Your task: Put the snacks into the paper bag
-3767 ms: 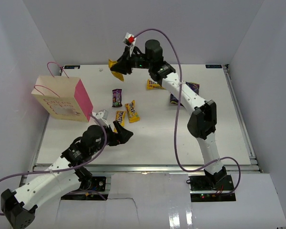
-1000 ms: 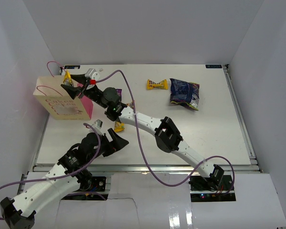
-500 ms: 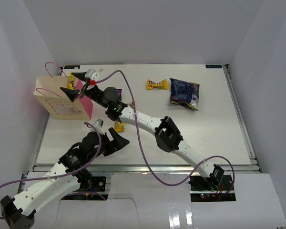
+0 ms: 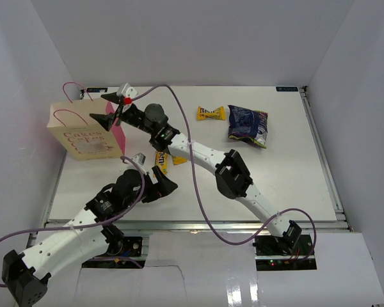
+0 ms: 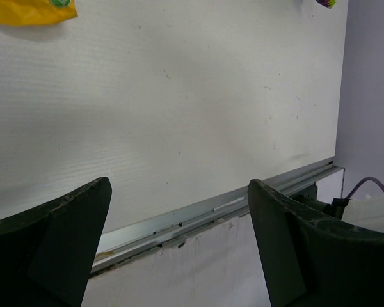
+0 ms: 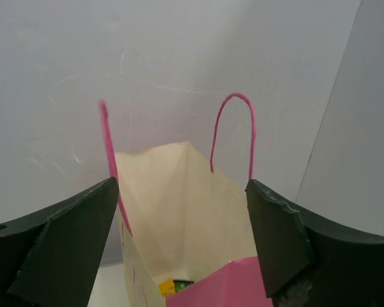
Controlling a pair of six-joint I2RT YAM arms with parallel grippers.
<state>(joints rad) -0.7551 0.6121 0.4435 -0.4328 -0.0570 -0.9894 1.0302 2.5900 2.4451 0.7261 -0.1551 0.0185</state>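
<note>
top external: upright beige paper bag (image 4: 83, 142)

Matt paper bag (image 4: 83, 137) w/ thin cord handles (image 6: 233, 95), crinkly glossy snack bag (image 4: 248, 125), matt white table (image 4: 281, 173)

Beige, pink-sided paper bag (image 4: 83, 142)

- The right arm (image 4: 198, 157) stretched far across to the left side, with the right gripper (image 4: 105, 107) held high, its jaws spread wide and empty.
- The left arm (image 4: 64, 240) sat low and bent, with the left gripper (image 4: 164, 182) pointing right, its jaws apart and empty.
</note>
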